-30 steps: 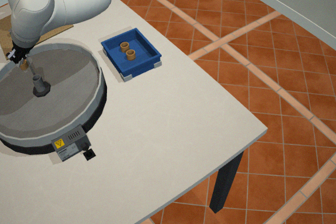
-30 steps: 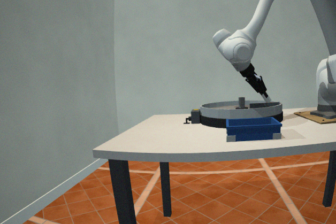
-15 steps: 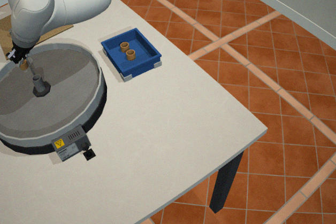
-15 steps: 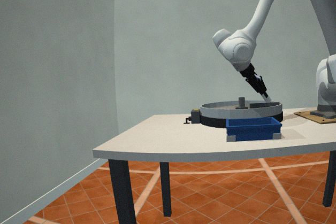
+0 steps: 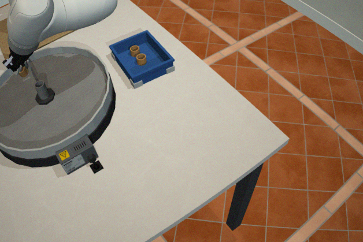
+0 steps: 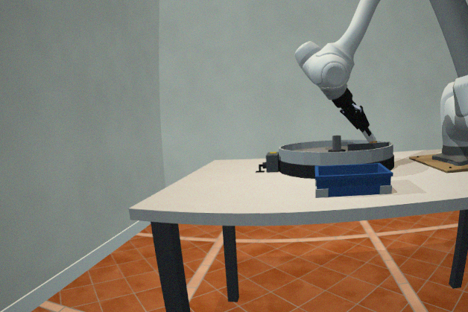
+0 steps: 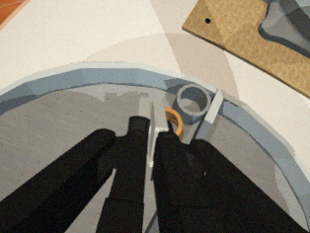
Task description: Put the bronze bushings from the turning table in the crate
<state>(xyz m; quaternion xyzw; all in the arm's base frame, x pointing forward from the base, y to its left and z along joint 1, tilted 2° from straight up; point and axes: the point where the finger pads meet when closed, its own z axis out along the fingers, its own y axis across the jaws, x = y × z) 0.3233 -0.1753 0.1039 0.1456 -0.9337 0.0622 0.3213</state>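
My gripper (image 5: 20,67) (image 6: 367,135) (image 7: 148,113) reaches down at a slant to the far edge of the grey turning table (image 5: 98,112) (image 6: 332,157) (image 7: 99,79). Its fingers are nearly together and pinch the wall of a bronze bushing (image 5: 23,71) (image 6: 373,141) (image 7: 177,123) just inside the rim. A steel bushing (image 7: 194,99) stands right behind it against the rim; the arm hides it in the top and exterior views. Two bronze bushings (image 5: 134,50) (image 5: 141,59) stand upright in the blue crate (image 5: 158,70) (image 6: 352,179) on the table beside the turning table.
A grey centre post (image 5: 41,89) (image 6: 336,141) rises from the turning table's middle, and a pale bar (image 7: 213,109) leans by the rim next to the steel bushing. A control box (image 5: 75,156) sits at the table's front. The arm's wooden base plate (image 7: 247,39) (image 6: 434,162) lies behind.
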